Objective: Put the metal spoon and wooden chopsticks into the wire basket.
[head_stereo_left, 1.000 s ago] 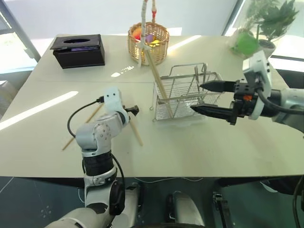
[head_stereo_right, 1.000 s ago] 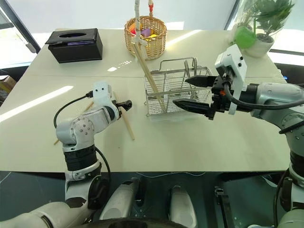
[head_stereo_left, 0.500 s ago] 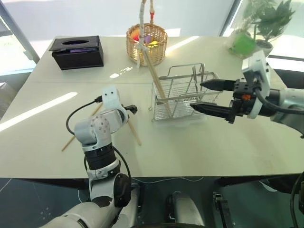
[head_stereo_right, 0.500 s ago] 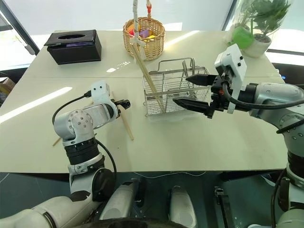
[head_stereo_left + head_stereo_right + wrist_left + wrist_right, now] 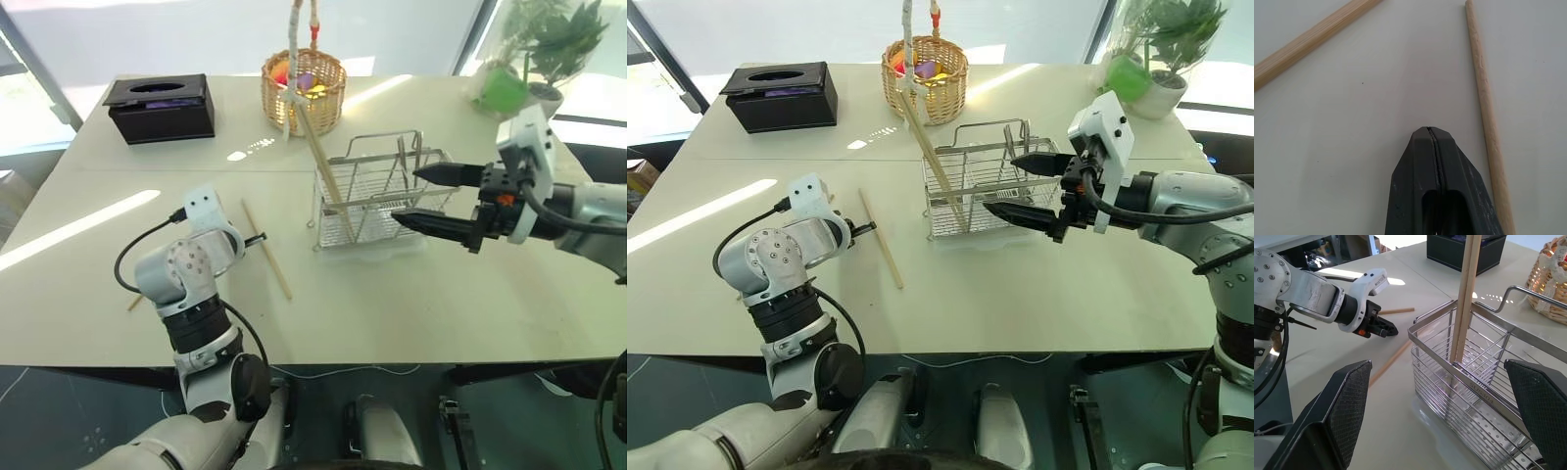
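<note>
left gripper (image 5: pixel 1434 134) now pressed together, empty, shifted to 9 o'clock of chopstick (image 5: pixel 267 249) | right gripper (image 5: pixel 423 199) spread beside basket (image 5: pixel 377 196)

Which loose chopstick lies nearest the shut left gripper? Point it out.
The chopstick lying bare on the table just beside the left gripper; the other loose chopstick lies farther off.

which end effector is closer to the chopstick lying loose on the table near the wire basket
Left. The left end effector sits shut right beside the chopstick on the table, not holding it. The right end effector hangs open over the wire basket, well away from that stick.
</note>
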